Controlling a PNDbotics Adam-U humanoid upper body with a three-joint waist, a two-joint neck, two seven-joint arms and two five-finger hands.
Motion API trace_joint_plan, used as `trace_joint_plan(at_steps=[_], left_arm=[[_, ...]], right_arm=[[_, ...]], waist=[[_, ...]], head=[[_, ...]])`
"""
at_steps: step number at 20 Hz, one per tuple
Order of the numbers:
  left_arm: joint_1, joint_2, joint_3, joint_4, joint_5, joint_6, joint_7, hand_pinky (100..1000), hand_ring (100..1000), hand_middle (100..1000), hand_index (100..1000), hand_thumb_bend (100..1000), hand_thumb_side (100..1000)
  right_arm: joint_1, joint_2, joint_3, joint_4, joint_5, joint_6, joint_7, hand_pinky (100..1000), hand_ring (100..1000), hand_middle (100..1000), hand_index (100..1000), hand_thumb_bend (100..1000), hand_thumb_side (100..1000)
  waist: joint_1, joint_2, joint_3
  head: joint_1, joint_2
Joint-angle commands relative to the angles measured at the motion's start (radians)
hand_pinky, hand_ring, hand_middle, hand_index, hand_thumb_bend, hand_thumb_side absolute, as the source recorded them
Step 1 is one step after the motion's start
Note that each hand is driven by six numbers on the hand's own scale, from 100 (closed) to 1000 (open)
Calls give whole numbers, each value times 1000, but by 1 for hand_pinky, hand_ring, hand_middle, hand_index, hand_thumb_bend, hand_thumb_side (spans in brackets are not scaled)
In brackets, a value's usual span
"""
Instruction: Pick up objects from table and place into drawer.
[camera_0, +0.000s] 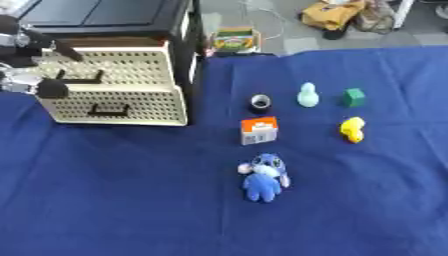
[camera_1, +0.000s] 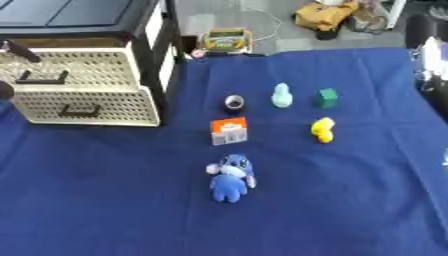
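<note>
Left eye view shows the left hand (camera_0: 35, 65) at the cream drawer (camera_0: 118, 92), fingers spread by its handle (camera_0: 80, 79), gripping nothing. The drawer stands shut. A blue plush toy (camera_0: 264, 177) lies on the blue cloth (camera_0: 114, 200).

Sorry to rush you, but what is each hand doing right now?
Left hand: at the drawer unit, fingers by the upper handle; grip cannot be told.
Right hand: raised, at the right edge of the right eye view.
</note>
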Motion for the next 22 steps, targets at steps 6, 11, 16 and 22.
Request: trace_joint_plan(at_steps=[6, 11, 16, 22], left_arm=[[-6, 12, -16, 41, -40, 8, -2, 100, 100, 100, 963, 605, 1000], [-15, -2, -7, 86, -92, 16, -2, 100, 100, 100, 955, 601, 1000], [-24, -12, 11, 108, -151, 33, -2, 100, 100, 100, 939, 597, 1000], [-33, -18, 28, 105, -187, 58, -2, 100, 100, 100, 937, 579, 1000]], right_arm=[[-15, -10, -5, -17, -2, -2, 4, 619, 577, 454, 736, 447, 778], [-15, -7, -4, -17, -2, -3, 6, 619, 577, 454, 734, 448, 777], [-15, -7, -5, -17, -2, -4, 7, 619, 577, 453, 733, 448, 776], [-15, -6, -5, -17, -2, -4, 7, 619, 579, 452, 732, 448, 776]], waist=[[-2, -9, -6], [-2, -7, -7], [-4, -5, -7], [-6, -5, -7]], head=[[6, -9], [7, -13], [8, -16], [9, -18]])
